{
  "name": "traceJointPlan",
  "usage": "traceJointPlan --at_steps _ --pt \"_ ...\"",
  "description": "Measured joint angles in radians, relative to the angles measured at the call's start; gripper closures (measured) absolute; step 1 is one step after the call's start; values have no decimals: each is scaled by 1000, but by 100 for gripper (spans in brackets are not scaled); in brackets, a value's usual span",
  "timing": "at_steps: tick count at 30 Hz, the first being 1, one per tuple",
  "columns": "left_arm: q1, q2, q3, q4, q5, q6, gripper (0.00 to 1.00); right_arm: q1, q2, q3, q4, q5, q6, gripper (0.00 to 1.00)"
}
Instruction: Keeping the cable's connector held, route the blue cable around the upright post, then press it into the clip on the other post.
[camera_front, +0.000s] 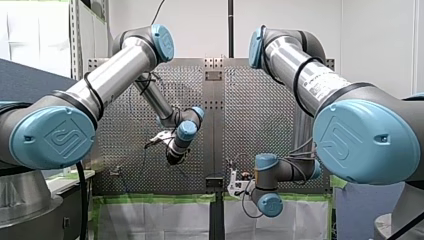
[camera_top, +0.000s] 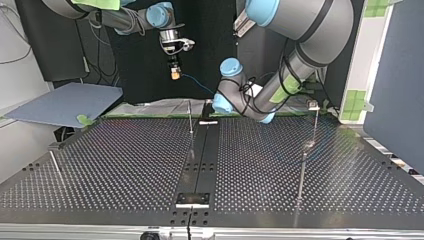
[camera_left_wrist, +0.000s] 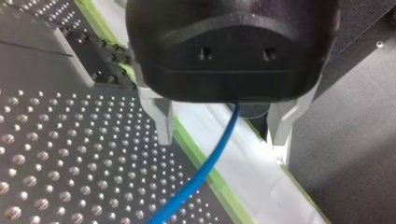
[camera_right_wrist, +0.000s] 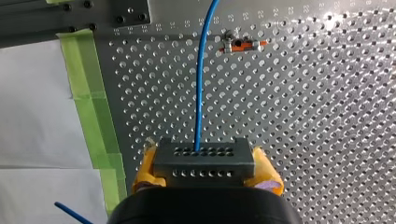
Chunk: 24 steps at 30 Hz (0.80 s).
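The right hand (camera_right_wrist: 205, 173) points down, yellow pads (camera_right_wrist: 144, 170) clamped on the one grey connector (camera_right_wrist: 204, 156). The single blue cable (camera_right_wrist: 201, 79) runs ahead of it (passing between the two parted fingers (camera_left_wrist: 161, 121) of the left hand (camera_left_wrist: 222, 137)).

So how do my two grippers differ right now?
My right gripper has yellow pads; my left gripper has bare metal fingers. The right is shut on the grey connector; the left is open, with the blue cable passing between its fingers, touching neither. Both have black bodies.
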<state>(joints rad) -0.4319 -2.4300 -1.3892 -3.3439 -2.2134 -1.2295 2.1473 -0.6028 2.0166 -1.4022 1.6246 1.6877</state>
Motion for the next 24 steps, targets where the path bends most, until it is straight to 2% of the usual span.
traceJointPlan --at_steps 5,9,17,24 --pt "-7 -29 0 -12 -8 1 0 -5 0 0 3 2 -1 100" --pt "-14 -57 0 2 4 -6 0 -7 -1 0 5 3 -8 100" --pt "-22 -72 0 19 66 -54 0 -14 -1 -1 7 -4 -11 100" --pt "-26 -72 0 20 116 -103 0 -26 -16 -3 22 -22 -6 100"
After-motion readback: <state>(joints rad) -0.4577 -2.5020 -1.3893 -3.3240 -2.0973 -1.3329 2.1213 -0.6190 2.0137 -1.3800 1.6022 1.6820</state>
